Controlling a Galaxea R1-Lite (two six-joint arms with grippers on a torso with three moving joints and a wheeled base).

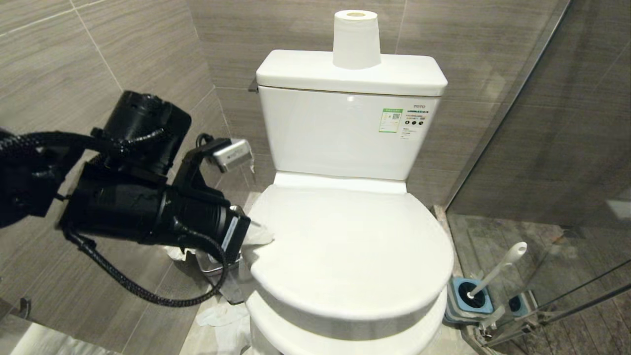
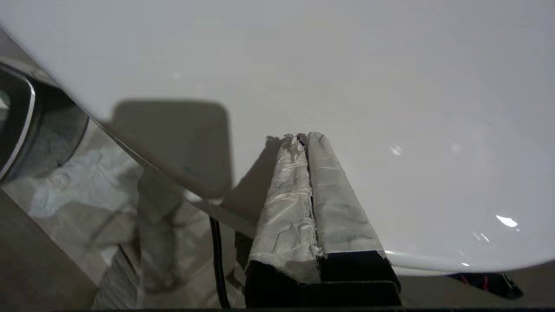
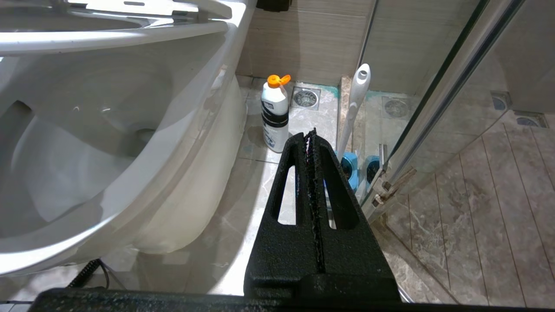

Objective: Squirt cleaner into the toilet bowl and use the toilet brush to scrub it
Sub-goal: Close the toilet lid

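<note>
Head view: the toilet bowl stands with its lid partly raised. A paper roll sits upright on the cistern. The left arm reaches in from the left, its left gripper at the lid's left edge; its fingers are in view here. The toilet brush leans in its blue holder on the floor to the right of the bowl, beside the glass shower screen.

Left wrist view: the left gripper has its tape-wrapped fingers pressed together, holding nothing, tips over the white lid near its rim.

Right wrist view: the right gripper hangs low beside the bowl, black fingers closed and empty. The cleaner, orange cap flipped open, stands upright on the floor by the bowl's base; the toilet brush stands just beside it.
</note>
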